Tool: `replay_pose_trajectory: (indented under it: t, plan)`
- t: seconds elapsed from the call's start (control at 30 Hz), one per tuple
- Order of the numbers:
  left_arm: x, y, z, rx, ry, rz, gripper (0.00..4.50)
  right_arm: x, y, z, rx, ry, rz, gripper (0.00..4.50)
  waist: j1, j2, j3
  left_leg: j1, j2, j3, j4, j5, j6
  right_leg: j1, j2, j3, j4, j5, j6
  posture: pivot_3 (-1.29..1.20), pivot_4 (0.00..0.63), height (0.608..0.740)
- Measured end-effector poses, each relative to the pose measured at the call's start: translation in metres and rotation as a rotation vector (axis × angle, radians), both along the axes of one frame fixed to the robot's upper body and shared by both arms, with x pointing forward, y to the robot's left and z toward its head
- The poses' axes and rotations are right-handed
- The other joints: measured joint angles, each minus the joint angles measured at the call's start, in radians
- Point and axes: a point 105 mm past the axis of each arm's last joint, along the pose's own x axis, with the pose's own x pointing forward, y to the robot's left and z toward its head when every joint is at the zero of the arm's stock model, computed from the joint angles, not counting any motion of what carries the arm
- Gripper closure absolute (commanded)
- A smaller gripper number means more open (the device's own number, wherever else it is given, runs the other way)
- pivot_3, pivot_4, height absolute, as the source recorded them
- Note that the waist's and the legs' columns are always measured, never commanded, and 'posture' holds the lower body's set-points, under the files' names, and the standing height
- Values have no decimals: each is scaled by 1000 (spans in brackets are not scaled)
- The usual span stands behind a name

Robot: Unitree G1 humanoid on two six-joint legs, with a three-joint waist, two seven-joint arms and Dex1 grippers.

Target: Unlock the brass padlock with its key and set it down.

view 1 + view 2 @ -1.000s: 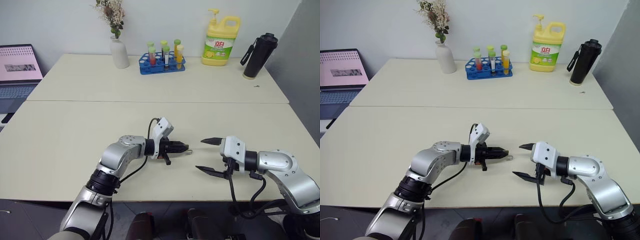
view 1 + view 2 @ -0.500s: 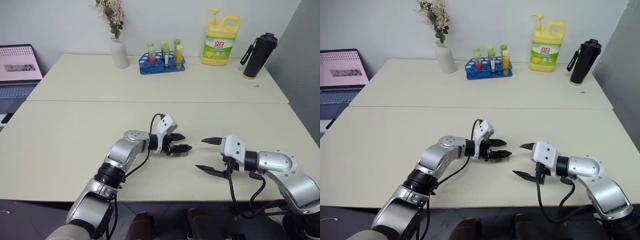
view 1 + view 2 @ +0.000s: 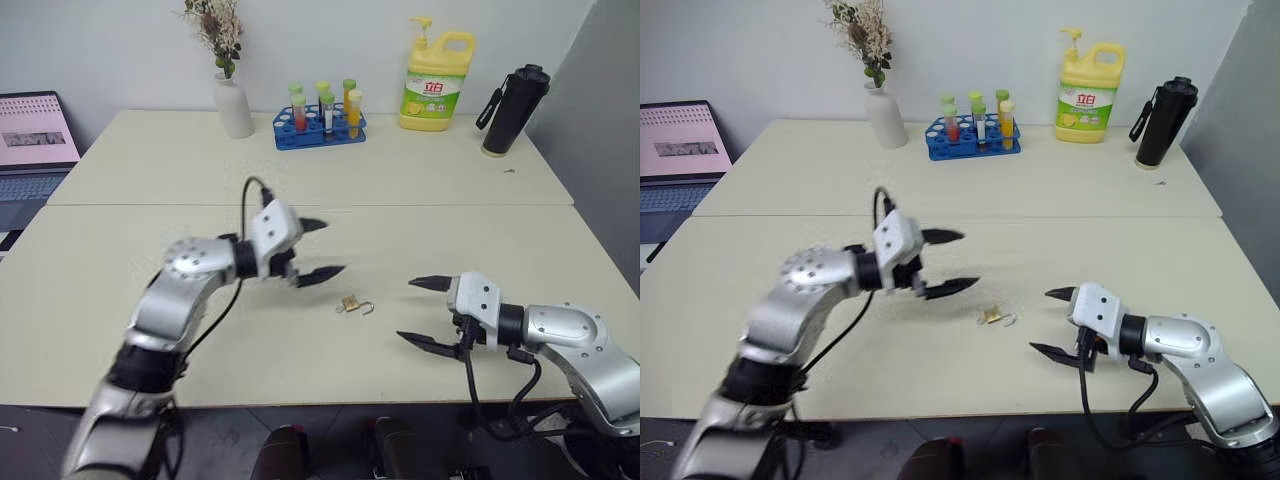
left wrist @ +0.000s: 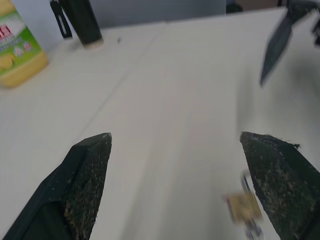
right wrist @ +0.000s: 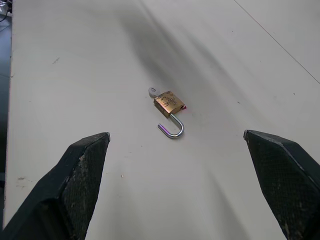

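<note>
Both tools stand spread and empty: left tool raised, right tool low. Between them, the brass padlock lies on the surface, shackle sprung, the key inserted. We'd lift clear without nudging it.

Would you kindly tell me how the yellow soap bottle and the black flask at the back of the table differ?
The soap bottle is yellow with a green label; the flask is plain black. The soap bottle is broad and carries a pump on top; the flask is slim, with a strap hanging down its side. The flask stands nearer the table's right edge. Both stand upright at the back of the table.
</note>
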Motion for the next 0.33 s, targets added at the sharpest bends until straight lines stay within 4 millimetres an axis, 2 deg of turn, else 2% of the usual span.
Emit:
replay_pose_trajectory:
  t: [0.2, 0.33]
  plan:
    - [-27, 28, -29, 93, 72, 35, 201, -3, -7, 2, -31, 11, 43, 0, 11, -1, 0, 0, -2, 1, 1, 0, 0, 1, -1, 0, -1, 0, 0, 0, 150, 740]
    - [-33, 26, -32, 95, 72, 16, 201, -4, -7, 1, -29, 18, 47, 0, 11, -1, 0, 0, -1, 1, 1, 0, 0, 1, -1, 0, -1, 0, 0, 0, 150, 740]
